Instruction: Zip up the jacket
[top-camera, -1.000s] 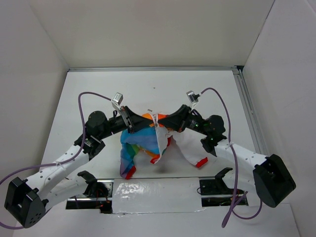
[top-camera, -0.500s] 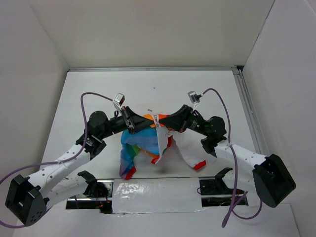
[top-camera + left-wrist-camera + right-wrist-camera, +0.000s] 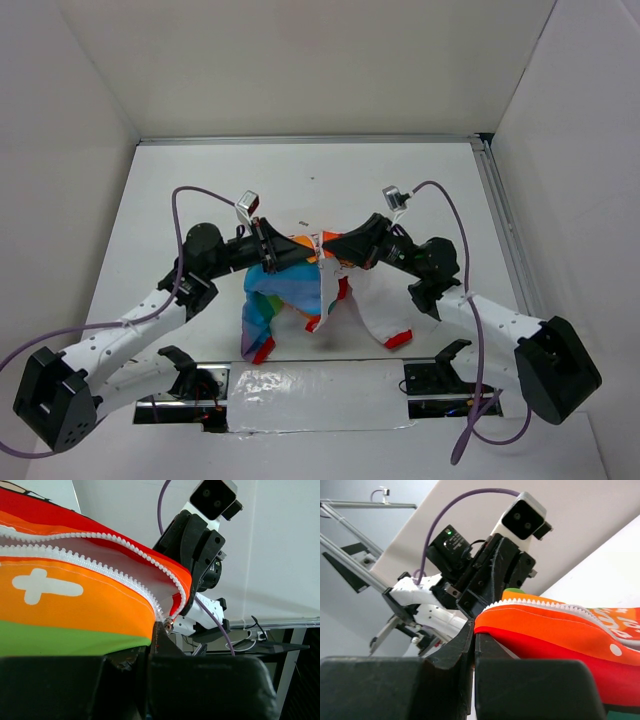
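The jacket (image 3: 285,300) hangs bunched between my two grippers above the table, with the rainbow panel on the left, the white part (image 3: 375,300) on the right and red cuffs at the bottom. My left gripper (image 3: 288,253) is shut on the orange and green fabric (image 3: 75,600) beside the white zipper teeth (image 3: 125,582). A small metal zipper piece (image 3: 170,625) sits at its fingertips (image 3: 159,632). My right gripper (image 3: 336,248) is shut on the orange and red edge (image 3: 540,625) just below its zipper teeth (image 3: 555,605). The two grippers almost meet.
White walls close in the table (image 3: 400,180) at the back and sides, and a metal rail (image 3: 505,230) runs along the right. A taped strip (image 3: 310,385) and the arm mounts lie at the near edge. Each wrist view shows the other arm close by (image 3: 197,540) (image 3: 485,575).
Both grippers keep their hold on the jacket. The left arm has edged a little to the right, and the hanging white part with its red cuff has swung slightly inward and down.
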